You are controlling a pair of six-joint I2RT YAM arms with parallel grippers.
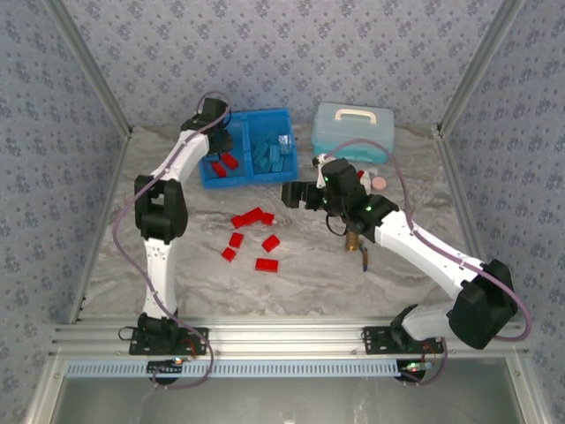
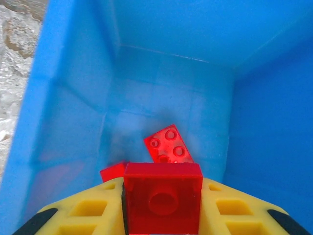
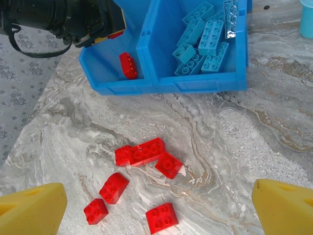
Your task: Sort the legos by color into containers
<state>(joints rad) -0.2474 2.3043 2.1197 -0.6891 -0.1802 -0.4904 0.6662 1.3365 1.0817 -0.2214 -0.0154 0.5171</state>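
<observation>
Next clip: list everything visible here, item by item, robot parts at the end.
table: one, grey-white marbled
blue tray: one, bright blue, two compartments, far side of the table
light blue bricks: roughly eight, piled in the right compartment
red bricks in tray: at least two, left compartment
loose red bricks: seven, scattered in front of the tray
lidded case: one, pale blue, white handle, right of the tray
brass fitting: one, right of the loose bricks
pinkish round object: one, near the case, too small to identify
left gripper: inside the left compartment, jaws holding one more red brick
right gripper: above the loose bricks, jaws wide open, empty
</observation>
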